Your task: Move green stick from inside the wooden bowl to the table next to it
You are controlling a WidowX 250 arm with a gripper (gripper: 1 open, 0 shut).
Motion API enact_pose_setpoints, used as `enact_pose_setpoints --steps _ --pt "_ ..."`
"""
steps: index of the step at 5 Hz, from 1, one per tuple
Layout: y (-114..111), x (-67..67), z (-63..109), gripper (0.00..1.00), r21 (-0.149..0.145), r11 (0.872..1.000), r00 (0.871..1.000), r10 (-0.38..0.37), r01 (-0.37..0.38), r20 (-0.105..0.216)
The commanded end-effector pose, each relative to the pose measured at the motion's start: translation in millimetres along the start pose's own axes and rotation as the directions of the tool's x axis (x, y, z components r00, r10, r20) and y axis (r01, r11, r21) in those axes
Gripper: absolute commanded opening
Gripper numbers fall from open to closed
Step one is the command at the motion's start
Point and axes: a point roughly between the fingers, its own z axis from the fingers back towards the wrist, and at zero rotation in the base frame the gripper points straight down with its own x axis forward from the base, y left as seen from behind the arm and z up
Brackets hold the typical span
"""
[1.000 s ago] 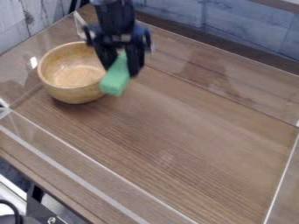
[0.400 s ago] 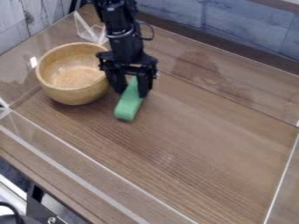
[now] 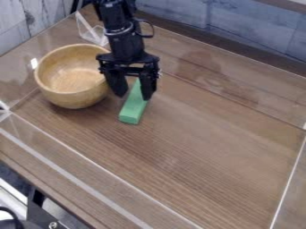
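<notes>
Green stick (image 3: 132,109) lies flat on the table (image 3: 203,134), outside the wooden bowl (image 3: 74,75), just to the bowl's right and a little toward the camera. Long axis runs diagonally, upper end tucked between the fingers, lower end pointing toward the near edge. Not touching the bowl; a narrow strip of bare wood grain shows between them.

Gripper (image 3: 131,89) stands directly over the stick's upper end, pointing straight down. Jaws spread wide, one dark finger on each side of the stick with a visible gap; the stick is released, resting on the tabletop by itself.

Bowl interior appears empty, light tan, sitting upright near the table's far left corner.

Clear plastic walls (image 3: 36,143) run along the table's edges; the left-front one crosses the lower left of the view
</notes>
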Motion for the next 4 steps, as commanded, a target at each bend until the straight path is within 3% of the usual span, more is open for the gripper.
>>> enact_pose_setpoints --steps 1,2,4 --pt "14.0 13.7 33.5 1.00 0.003 0.999 0.996 0.036 -0.037 0.076" --pt "17.0 21.0 50.4 1.00 -0.008 0.998 0.994 0.057 -0.056 0.092" --pt "9.2 38.5 73.6 1.00 -0.010 0.999 0.995 -0.029 0.031 0.097"
